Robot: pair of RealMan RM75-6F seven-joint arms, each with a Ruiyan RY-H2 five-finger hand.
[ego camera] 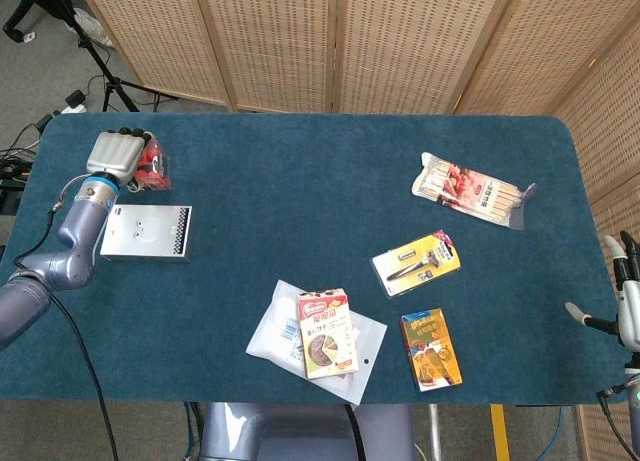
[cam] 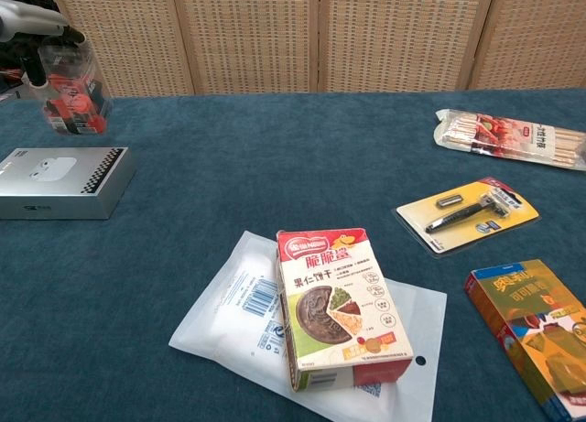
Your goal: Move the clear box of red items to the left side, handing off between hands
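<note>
In head view only, right robot hand (ego camera: 622, 301)

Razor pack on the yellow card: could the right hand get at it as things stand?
Probably yes. The right hand is open and empty at the table's right edge, and the razor pack lies uncovered on bare cloth with nothing between them.

From my head camera, I look steeply down on the whole blue worktop (ego camera: 300, 211); my chest camera sits low and close, facing the screens, sharing the near-centre snack carton (ego camera: 326, 333).
</note>
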